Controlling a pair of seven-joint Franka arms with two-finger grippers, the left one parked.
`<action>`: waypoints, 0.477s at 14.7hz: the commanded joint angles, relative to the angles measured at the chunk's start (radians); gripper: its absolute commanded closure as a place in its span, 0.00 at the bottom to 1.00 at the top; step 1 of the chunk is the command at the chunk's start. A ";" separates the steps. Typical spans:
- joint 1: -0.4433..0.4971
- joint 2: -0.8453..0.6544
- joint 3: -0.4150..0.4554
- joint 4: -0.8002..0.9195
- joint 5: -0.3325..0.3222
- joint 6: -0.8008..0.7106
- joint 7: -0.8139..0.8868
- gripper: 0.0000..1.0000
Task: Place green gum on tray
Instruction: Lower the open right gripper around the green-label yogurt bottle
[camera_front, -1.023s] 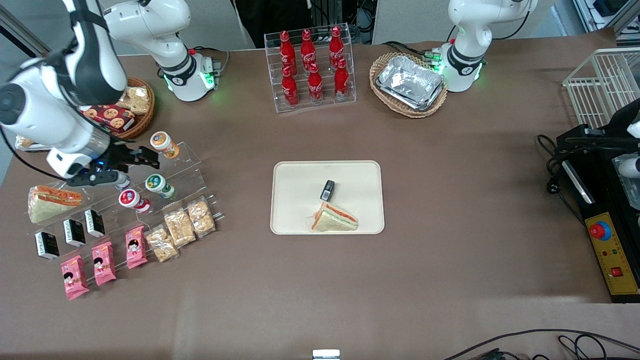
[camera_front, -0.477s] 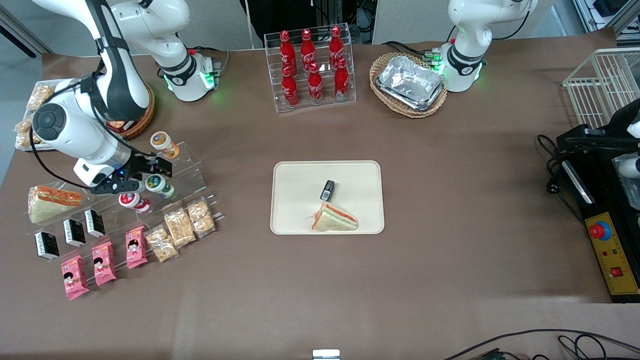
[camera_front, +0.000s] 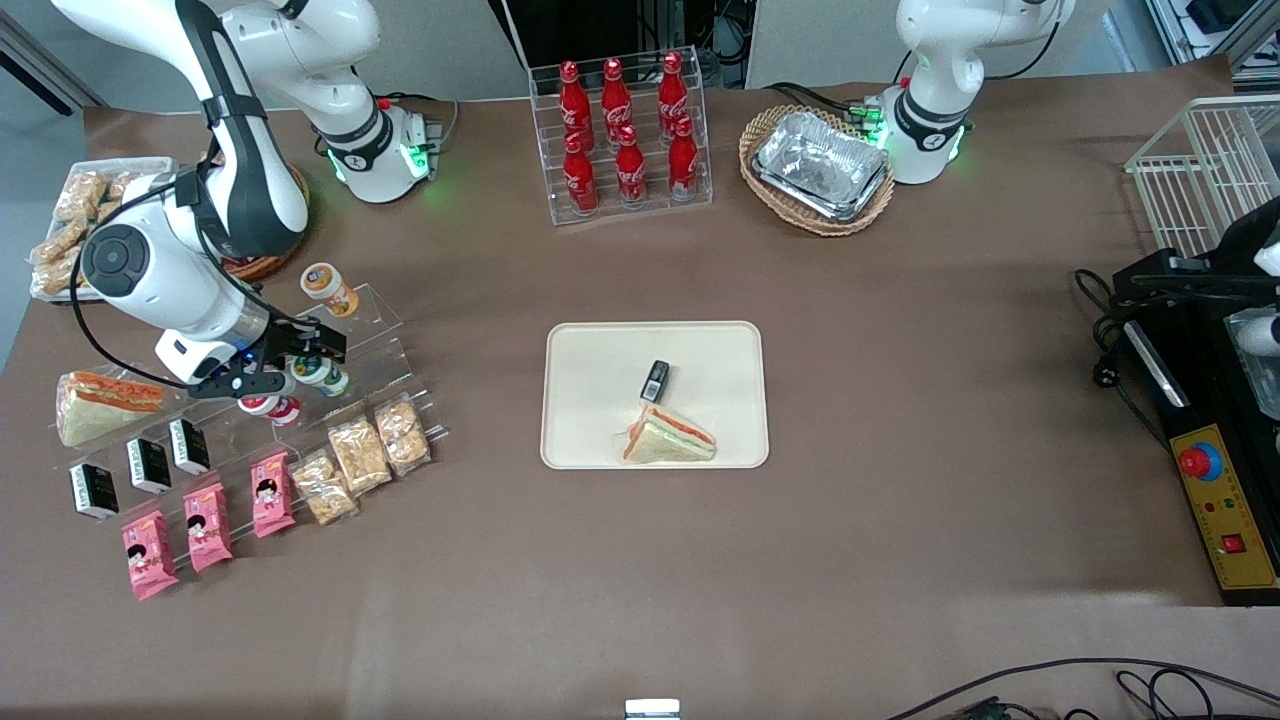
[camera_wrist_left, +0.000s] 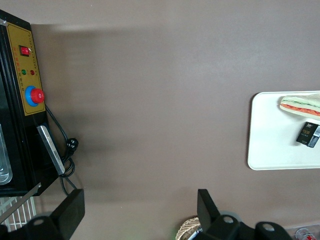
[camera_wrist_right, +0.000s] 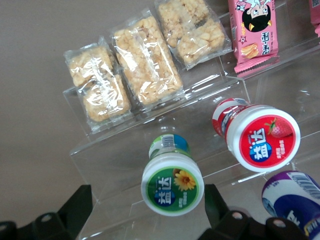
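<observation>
The green gum (camera_wrist_right: 172, 182) is a small white bottle with a green lid. It lies on a step of the clear acrylic shelf (camera_front: 385, 345). In the front view the gum (camera_front: 328, 378) is partly covered by my right gripper (camera_front: 300, 362). The gripper (camera_wrist_right: 147, 212) is open, above the lid, not touching it. The cream tray (camera_front: 600, 390) lies in the middle of the table, well apart from the gripper. It holds a sandwich (camera_front: 668, 437) and a small black packet (camera_front: 655, 380). The tray's edge (camera_wrist_left: 260, 145) also shows in the left wrist view.
A red-lidded bottle (camera_wrist_right: 262, 137) and a blue-lidded bottle (camera_wrist_right: 292, 197) lie beside the green gum. An orange-lidded bottle (camera_front: 328, 288) sits one step higher. Snack bars (camera_wrist_right: 145, 60), pink packets (camera_front: 205, 525) and black packets (camera_front: 150, 465) fill the lower steps, and a sandwich lies on the top one.
The right arm has swung along the shelf toward the tray. The open gripper moved from above the blue-lidded bottle to above the green gum. Nothing has been grasped.
</observation>
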 joint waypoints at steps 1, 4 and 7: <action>-0.006 0.021 0.000 -0.010 -0.020 0.041 0.019 0.00; -0.006 0.035 0.000 -0.018 -0.020 0.049 0.019 0.00; -0.008 0.047 -0.002 -0.024 -0.046 0.079 0.019 0.00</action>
